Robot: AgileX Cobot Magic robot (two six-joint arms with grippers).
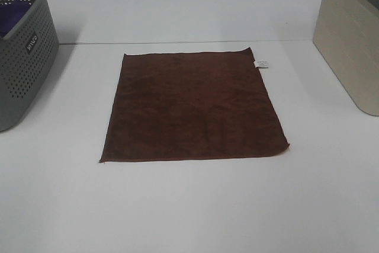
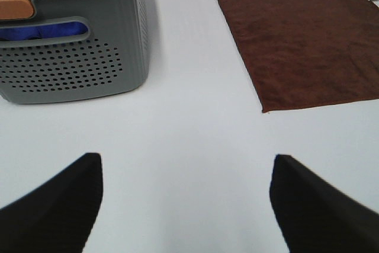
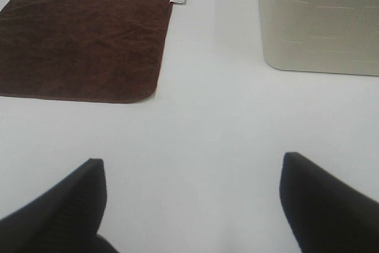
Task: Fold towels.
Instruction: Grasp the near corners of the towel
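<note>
Hovering over table (image 1: 189,205), left claw (image 2: 183,156) spread empty, right claw (image 3: 190,157) spread empty, towel (image 1: 192,108) flat

Left end effector (image 2: 185,157): you see two matte black fingers (image 2: 53,211), wedge-shaped and tapering to blunt tips.
Right end effector (image 3: 190,158): you see the same plain black wedges.

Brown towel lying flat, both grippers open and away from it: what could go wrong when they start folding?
1. The brown towel lies flush on the smooth table, so the left gripper or right gripper might slide its thin edge instead of pinching it.
2. If the two grab unevenly, the fold could come out skewed.
3. The gray basket and beige bin flank the towel; a wide swing might bump them.
</note>
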